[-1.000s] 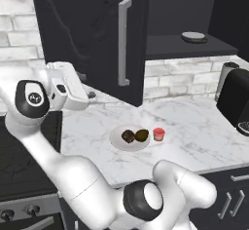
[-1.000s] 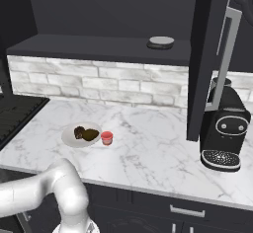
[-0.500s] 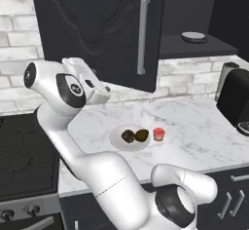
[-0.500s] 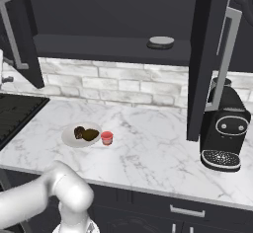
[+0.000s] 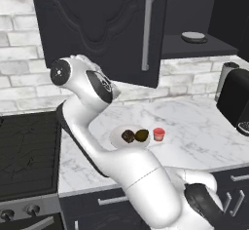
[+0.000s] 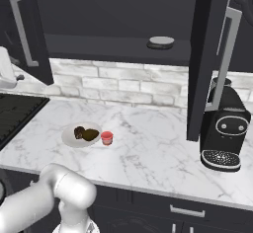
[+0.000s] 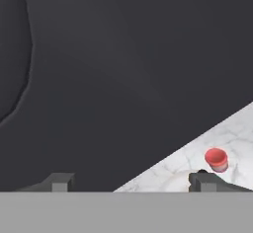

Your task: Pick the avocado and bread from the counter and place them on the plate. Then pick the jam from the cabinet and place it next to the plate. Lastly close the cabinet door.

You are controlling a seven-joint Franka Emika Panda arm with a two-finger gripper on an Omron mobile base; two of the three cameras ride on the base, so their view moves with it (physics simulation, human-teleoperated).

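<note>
Cabinet (image 5: 97,29) door: dark charcoal, moulded panel, silver handle (image 5: 146,31).

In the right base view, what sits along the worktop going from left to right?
Plate holding the bread and then the avocado, next the red jam just beside the plate, and far right the black coffee machine.

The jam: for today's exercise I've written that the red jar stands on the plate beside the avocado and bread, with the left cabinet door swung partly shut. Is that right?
Not quite. The jam stands on the counter next to the plate, not on it, as the right base view shows. The avocado and bread do lie on the plate, and the left cabinet door is indeed partly shut.
</note>
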